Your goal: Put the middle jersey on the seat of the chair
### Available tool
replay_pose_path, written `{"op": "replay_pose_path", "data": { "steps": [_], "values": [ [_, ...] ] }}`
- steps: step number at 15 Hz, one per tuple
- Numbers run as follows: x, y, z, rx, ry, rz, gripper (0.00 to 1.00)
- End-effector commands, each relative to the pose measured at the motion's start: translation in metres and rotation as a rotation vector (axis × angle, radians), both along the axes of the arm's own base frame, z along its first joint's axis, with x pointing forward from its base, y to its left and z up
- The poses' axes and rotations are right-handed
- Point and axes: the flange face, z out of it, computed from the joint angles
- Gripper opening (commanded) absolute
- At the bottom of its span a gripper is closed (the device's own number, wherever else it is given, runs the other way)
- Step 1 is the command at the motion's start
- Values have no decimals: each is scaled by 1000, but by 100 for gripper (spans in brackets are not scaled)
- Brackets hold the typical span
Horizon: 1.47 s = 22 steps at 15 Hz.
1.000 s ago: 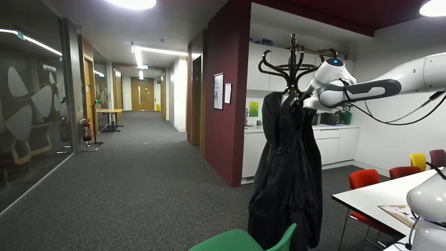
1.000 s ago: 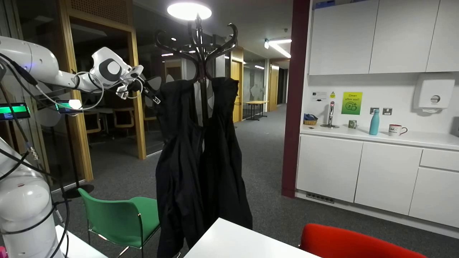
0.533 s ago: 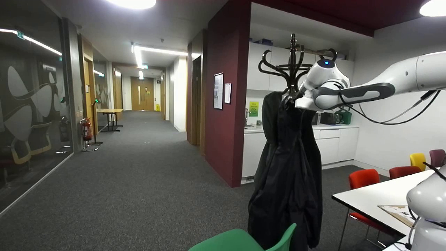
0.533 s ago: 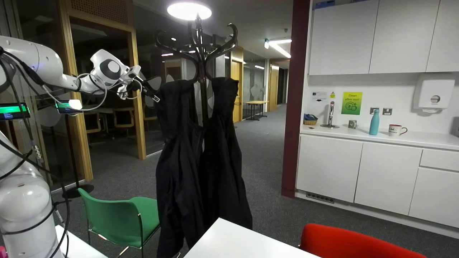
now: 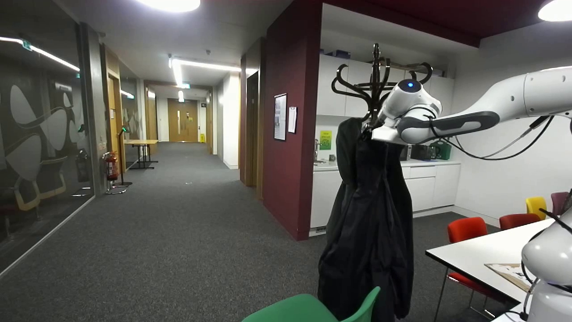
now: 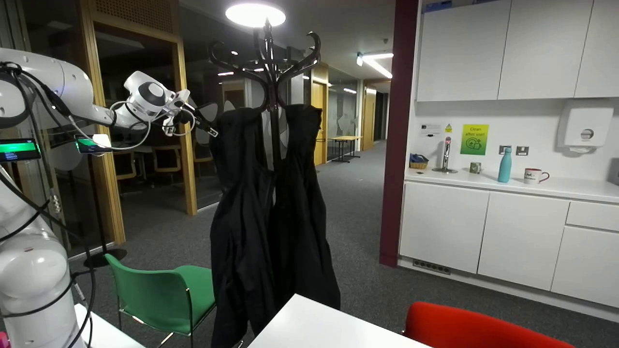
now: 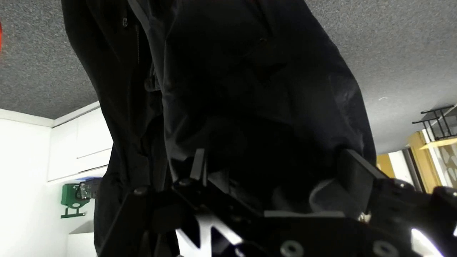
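Observation:
The middle jersey (image 5: pixel 371 223), long, limp and black, hangs on the dark coat stand (image 5: pixel 376 80) between other dark garments. The black garment nearest my gripper also shows in an exterior view (image 6: pixel 237 217). My gripper (image 5: pixel 367 130) is at its upper part, just below the stand's hooks; it also shows in an exterior view (image 6: pixel 213 131). In the wrist view my gripper (image 7: pixel 274 155) is open. Its fingers stand wide apart, with black fabric (image 7: pixel 264 78) in front of and between them. The green chair (image 6: pixel 150 297) stands below, close to the garments; its seat (image 5: pixel 295 309) shows partly.
A dark grey garment (image 5: pixel 348 152) hangs beside the black one. Another black garment (image 6: pixel 304 217) hangs on the stand's far side. A white table (image 6: pixel 329 326) and a red chair (image 6: pixel 474 326) are near. A kitchen counter (image 6: pixel 580 188) stands behind.
My arm and gripper have moved left across the upper part of the black jersey in an exterior view. The garments and chair look unmoved.

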Motion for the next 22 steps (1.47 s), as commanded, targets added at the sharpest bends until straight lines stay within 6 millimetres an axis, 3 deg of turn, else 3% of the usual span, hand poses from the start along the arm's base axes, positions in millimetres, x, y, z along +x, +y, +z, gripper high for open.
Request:
{"op": "replay_pose_path", "data": {
  "steps": [1, 10, 13, 18, 22],
  "values": [
    [6, -6, 7, 1, -23, -43, 68],
    [4, -11, 10, 6, -17, -35, 2],
    [-3, -4, 21, -15, -32, -16, 0],
    [-24, 13, 56, -68, -92, 22, 1],
    [-39, 28, 68, -109, -113, 37, 1]
  ]
}}
